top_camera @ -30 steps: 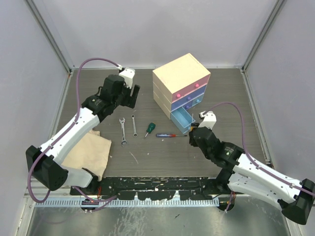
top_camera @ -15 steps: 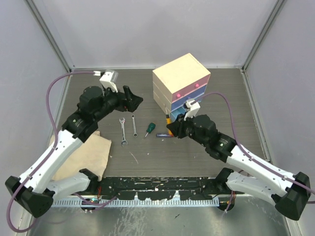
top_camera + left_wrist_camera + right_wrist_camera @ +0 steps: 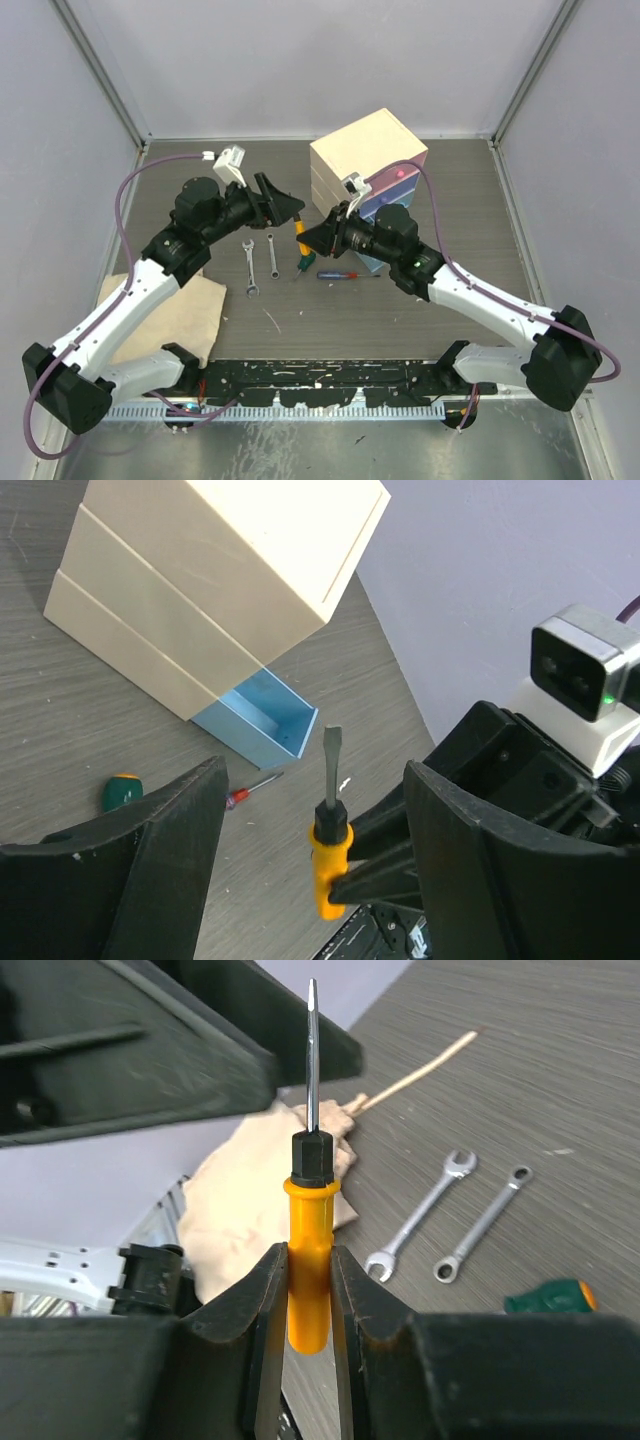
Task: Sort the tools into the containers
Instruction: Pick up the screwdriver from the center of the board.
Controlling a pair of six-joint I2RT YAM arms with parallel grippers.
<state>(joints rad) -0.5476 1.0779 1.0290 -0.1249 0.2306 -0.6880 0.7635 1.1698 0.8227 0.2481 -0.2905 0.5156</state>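
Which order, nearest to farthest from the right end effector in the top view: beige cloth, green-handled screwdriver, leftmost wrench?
1. The green-handled screwdriver, just beneath the right end effector in the view.
2. The leftmost wrench, further left.
3. The beige cloth, far left.

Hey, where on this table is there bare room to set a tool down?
Bare table runs from the chest to the right wall, and along the near strip in front of the red screwdriver. Crowded: left of the chest, where the wrenches, green screwdriver, left gripper and right gripper with the orange screwdriver cluster.
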